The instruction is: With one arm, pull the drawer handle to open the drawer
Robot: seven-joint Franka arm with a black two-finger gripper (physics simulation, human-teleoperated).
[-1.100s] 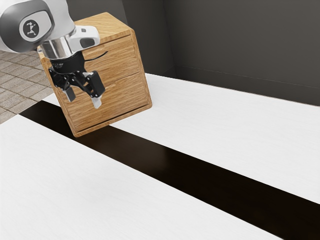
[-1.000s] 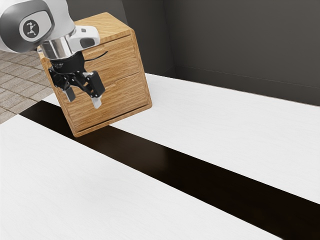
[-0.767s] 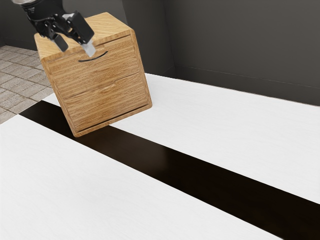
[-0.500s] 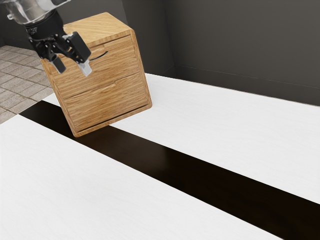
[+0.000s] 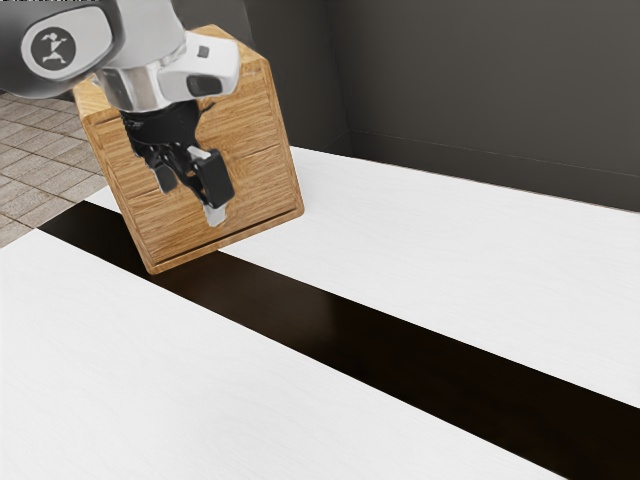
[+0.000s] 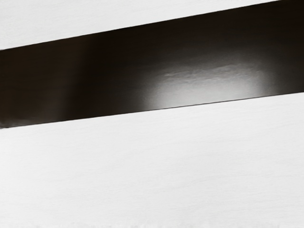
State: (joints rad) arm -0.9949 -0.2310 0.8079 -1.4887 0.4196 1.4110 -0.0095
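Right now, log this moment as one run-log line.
end effector: open, pointing down | position: in front of wooden cabinet | lower drawer: front flush, unopened | table: white with black stripe

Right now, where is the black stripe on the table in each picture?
Exterior view: the black stripe slants across the white table, from in front of the wooden cabinet at the exterior view's left down to its lower right.
Wrist view: the black stripe is a wide band with a shiny patch, under the hand.
Shared landmark: the white table borders the stripe on both sides.
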